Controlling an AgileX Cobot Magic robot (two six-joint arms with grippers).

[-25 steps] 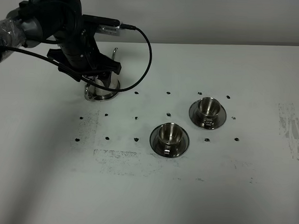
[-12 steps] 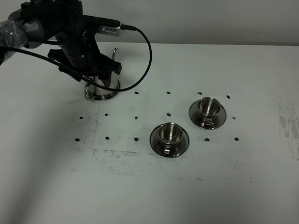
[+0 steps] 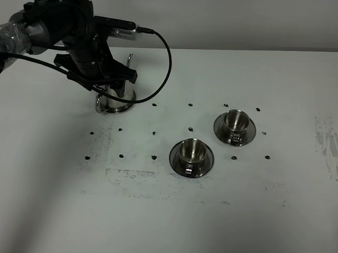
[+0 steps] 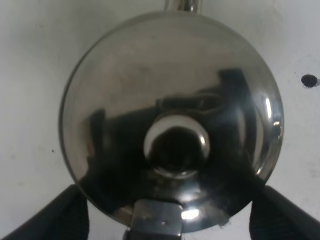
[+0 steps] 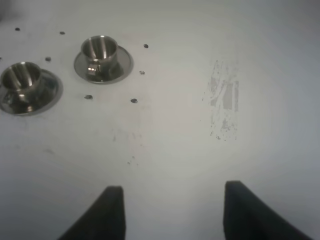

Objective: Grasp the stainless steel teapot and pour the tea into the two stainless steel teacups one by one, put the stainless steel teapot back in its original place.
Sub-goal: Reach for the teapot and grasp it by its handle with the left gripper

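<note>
At far left, the teapot (image 3: 119, 98) stands upright, spout pointing rearward.

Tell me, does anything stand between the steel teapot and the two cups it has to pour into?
Nothing visible does. Between the stainless steel teapot and the nearer teacup, then the farther teacup, lies only bare white table with small black marks.

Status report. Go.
Left gripper open, straddling teapot; pot not lifted. Right gripper open, empty. Cups look empty. Nothing in the way.
</note>
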